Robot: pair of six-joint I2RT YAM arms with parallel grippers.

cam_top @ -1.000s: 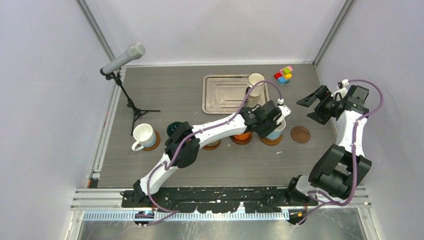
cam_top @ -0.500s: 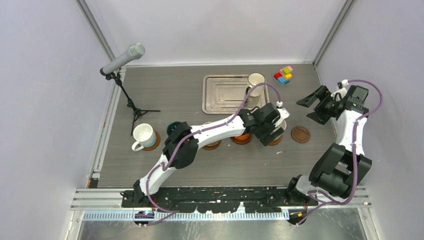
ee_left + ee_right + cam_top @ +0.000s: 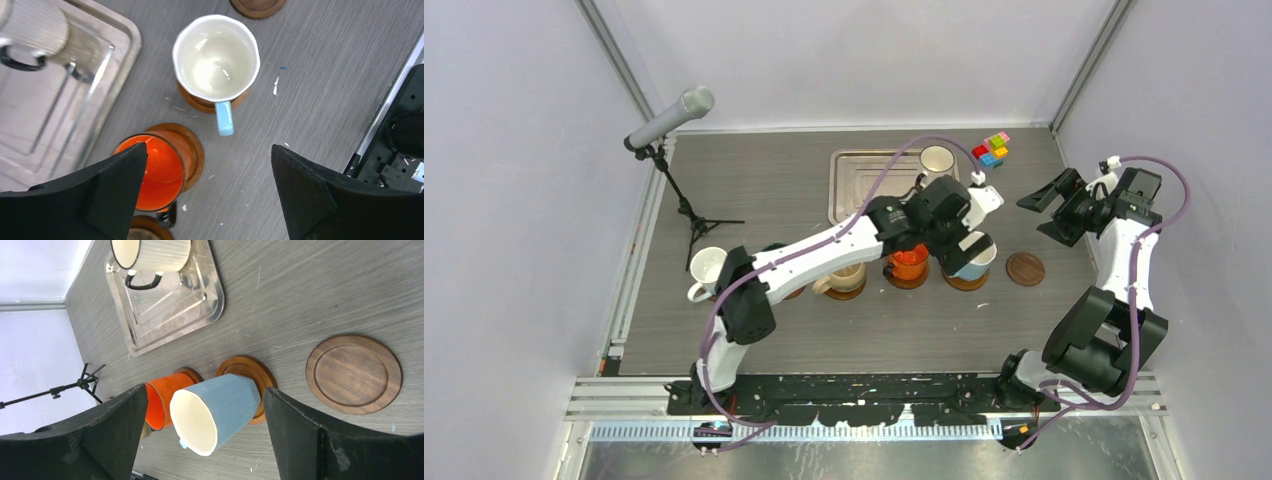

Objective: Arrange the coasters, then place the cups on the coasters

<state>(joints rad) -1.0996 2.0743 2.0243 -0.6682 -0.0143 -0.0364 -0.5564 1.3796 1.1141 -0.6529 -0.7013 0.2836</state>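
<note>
Coaster (image 3: 1025,268) at the row's right end lies bare, just beside the light blue cup (image 3: 216,57), which sits on its own coaster. Above that cup the left gripper (image 3: 207,152) hangs with jaws spread, holding nothing. The right gripper (image 3: 1041,217) is likewise spread and empty, nearer the bare one. Farther back, the whitish cup (image 3: 937,160) stands on the tray (image 3: 864,190) — closer to the left gripper, I judge.

Robot lab, white-walled booth (image 3: 514,200), mic (image 3: 670,116) on tripod (image 3: 696,222)

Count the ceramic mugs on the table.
5 visible: white ceramic mug far left; beige mug, orange mug and light blue mug in a row to its right; ribbed whitish mug on the rectangular silver tray. The left arm may hide another.
</note>
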